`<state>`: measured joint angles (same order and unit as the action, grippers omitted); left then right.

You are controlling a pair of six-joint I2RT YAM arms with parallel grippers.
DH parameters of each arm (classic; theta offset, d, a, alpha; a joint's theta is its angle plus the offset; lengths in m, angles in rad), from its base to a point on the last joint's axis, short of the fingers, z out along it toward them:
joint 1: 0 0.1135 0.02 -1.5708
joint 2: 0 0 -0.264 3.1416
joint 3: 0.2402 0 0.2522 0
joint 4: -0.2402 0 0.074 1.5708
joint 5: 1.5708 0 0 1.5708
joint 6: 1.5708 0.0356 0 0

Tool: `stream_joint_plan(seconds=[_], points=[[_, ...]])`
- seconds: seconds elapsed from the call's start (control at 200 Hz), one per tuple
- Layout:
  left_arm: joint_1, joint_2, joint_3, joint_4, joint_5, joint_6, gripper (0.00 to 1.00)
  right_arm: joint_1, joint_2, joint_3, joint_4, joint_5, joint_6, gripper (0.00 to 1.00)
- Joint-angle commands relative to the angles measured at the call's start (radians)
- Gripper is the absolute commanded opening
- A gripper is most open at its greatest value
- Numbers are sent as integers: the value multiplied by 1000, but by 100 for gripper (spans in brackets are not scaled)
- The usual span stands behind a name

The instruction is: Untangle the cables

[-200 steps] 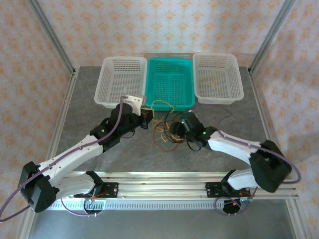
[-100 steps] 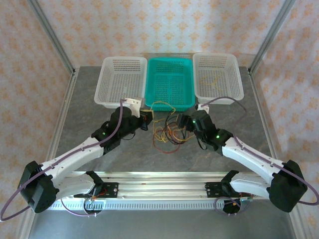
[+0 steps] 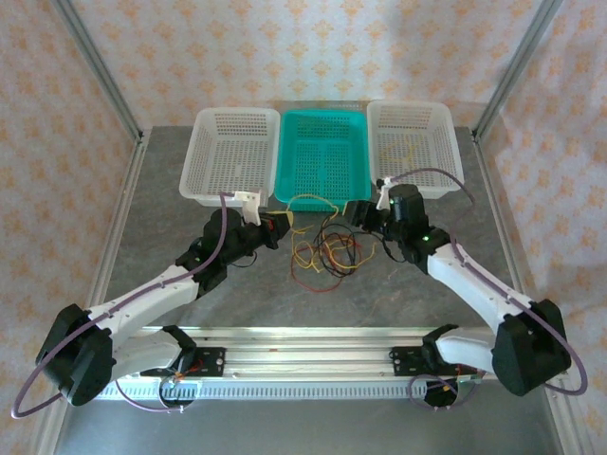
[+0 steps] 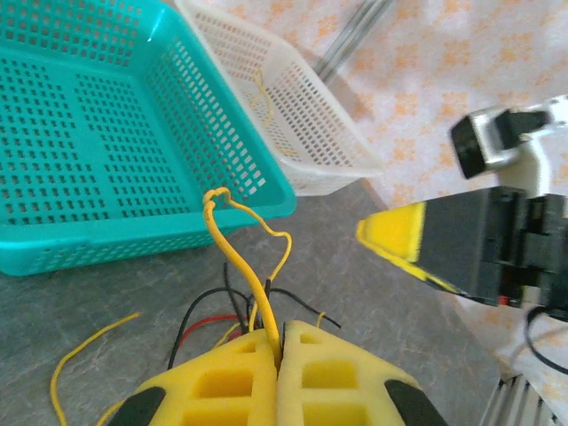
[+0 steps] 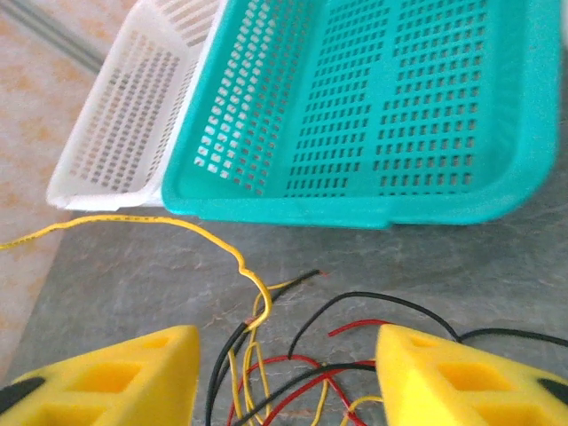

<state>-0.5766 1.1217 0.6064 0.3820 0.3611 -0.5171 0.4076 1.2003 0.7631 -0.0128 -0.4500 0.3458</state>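
Where pinched (left jaws), cable point(image 4: 234, 261) arches.

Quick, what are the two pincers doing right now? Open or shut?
Left pincer: shut on a yellow cable.
Right pincer: open, holding nothing.

cables point(image 5: 264, 297) cut off at right wrist view's bottom edge, their crossings too small to trace from above

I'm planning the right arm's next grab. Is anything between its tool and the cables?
Nothing visible. The right tool is open and points sideways above the cables on the table. The left tool, shut on a yellow cable, sits on the pile's left side.
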Motion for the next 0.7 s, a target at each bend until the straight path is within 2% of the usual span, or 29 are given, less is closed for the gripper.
stream_joint_plan(seconds=[0.0,0.526,0.696], points=[[10,13,-14,92,45,-21,0,-30,55,19,63,-161,-47,49],[12,33,-23,129,77,-32,0,-47,230,105,90,-194,-88,48],[11,36,-25,132,82,-31,0,-47,268,121,111,-208,-80,43]])
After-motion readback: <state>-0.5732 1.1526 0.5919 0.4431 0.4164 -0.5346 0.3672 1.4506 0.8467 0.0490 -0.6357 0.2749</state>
